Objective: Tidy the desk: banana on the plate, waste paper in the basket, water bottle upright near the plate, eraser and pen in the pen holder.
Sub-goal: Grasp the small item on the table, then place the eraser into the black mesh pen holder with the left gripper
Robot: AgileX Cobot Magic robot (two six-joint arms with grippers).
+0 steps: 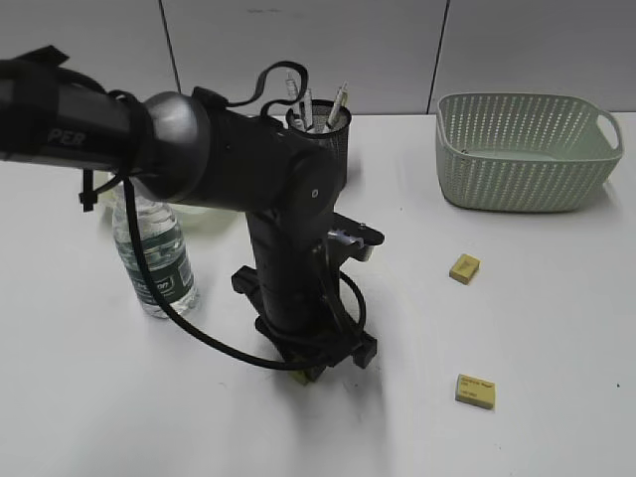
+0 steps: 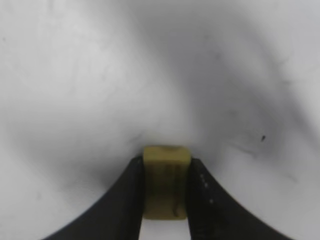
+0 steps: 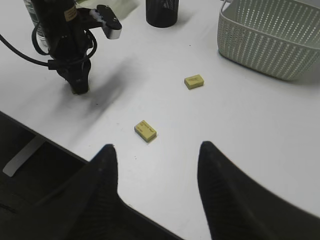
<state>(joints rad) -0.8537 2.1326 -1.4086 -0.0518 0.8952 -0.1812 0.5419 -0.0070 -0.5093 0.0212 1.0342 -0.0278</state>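
Observation:
My left gripper (image 2: 166,162) is shut on a yellow eraser (image 2: 166,185) right at the white table top; the exterior view shows it pointing straight down (image 1: 310,370). Two more yellow erasers lie on the table to its right, one further back (image 1: 464,267) and one nearer the front (image 1: 476,390). The black mesh pen holder (image 1: 320,134) with pens stands behind the arm. The water bottle (image 1: 154,253) stands upright at the left. My right gripper (image 3: 156,147) is open and empty above the table's front edge, near the front eraser (image 3: 145,130). Banana and waste paper are not visible.
A pale green woven basket (image 1: 527,149) stands at the back right. A pale plate edge (image 1: 197,212) shows behind the left arm, mostly hidden. The left arm's body and cable (image 1: 288,248) block the table's middle. The table's front edge (image 3: 60,145) runs under my right gripper.

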